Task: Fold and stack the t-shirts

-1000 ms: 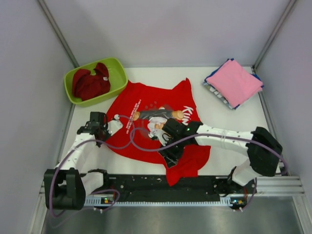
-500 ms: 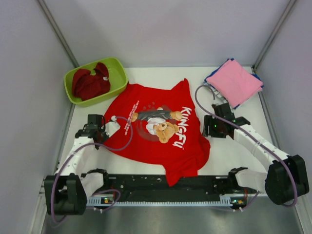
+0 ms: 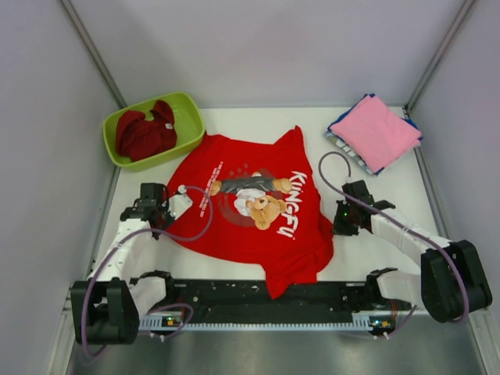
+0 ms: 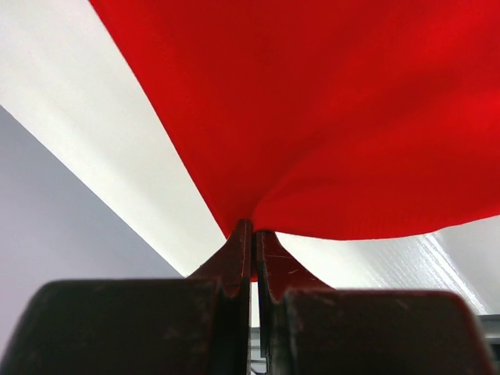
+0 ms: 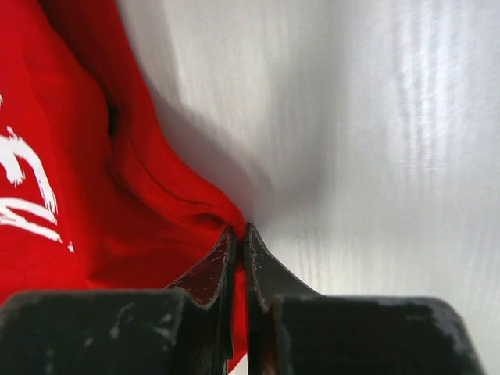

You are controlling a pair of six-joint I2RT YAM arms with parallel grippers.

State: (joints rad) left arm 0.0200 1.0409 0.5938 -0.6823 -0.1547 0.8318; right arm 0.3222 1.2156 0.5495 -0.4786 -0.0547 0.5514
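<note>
A bright red t-shirt (image 3: 250, 215) with a bear print lies spread face up at the table's middle. My left gripper (image 3: 173, 211) is at its left edge, shut on a pinch of the red cloth (image 4: 328, 141); the fingertips (image 4: 252, 228) meet in the fabric. My right gripper (image 3: 338, 222) is low at the shirt's right edge, its jaws (image 5: 240, 230) shut on the cloth of the red t-shirt (image 5: 94, 195). A darker red t-shirt (image 3: 144, 133) is bunched in the tub. A folded pink t-shirt (image 3: 376, 131) tops a stack with blue ones (image 3: 344, 144) beneath.
The lime-green tub (image 3: 190, 109) stands at the back left, touching the red shirt's hem corner. The folded stack sits at the back right corner. Grey walls close in on both sides. Bare white table (image 3: 383, 195) shows to the right of the shirt.
My right arm swung off the shirt's middle out to its right edge, dropped low there and shut on the cloth. The left gripper has stayed shut on the left edge.
</note>
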